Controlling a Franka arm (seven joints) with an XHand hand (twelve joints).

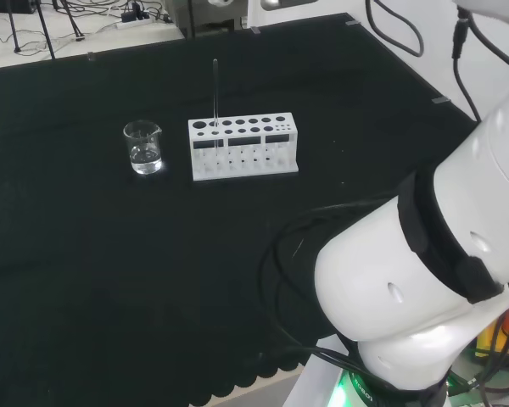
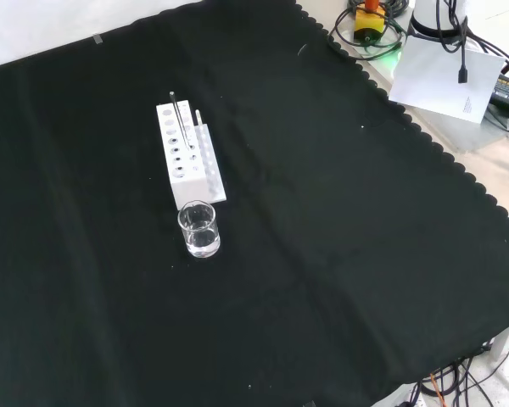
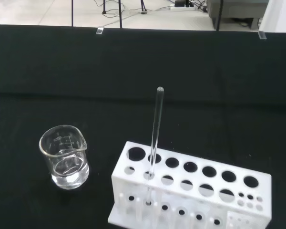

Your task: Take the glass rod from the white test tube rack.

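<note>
A white test tube rack (image 1: pixel 243 147) stands on the black cloth, left of the arm's white links in the head view. A thin glass rod (image 1: pixel 215 91) stands upright in a hole near the rack's left end in that view. The front view has the rack (image 2: pixel 189 153) at upper left with the rod (image 2: pixel 179 115) leaning slightly. In the wrist view the rod (image 3: pixel 156 131) rises from the rack (image 3: pixel 190 191), some way in front of the camera.
A small clear beaker (image 1: pixel 142 147) stands just left of the rack in the head view, and in front of it in the front view (image 2: pixel 198 229). In the wrist view the beaker (image 3: pixel 65 157) holds a little clear liquid. Black cloth (image 2: pixel 339 237) spreads around.
</note>
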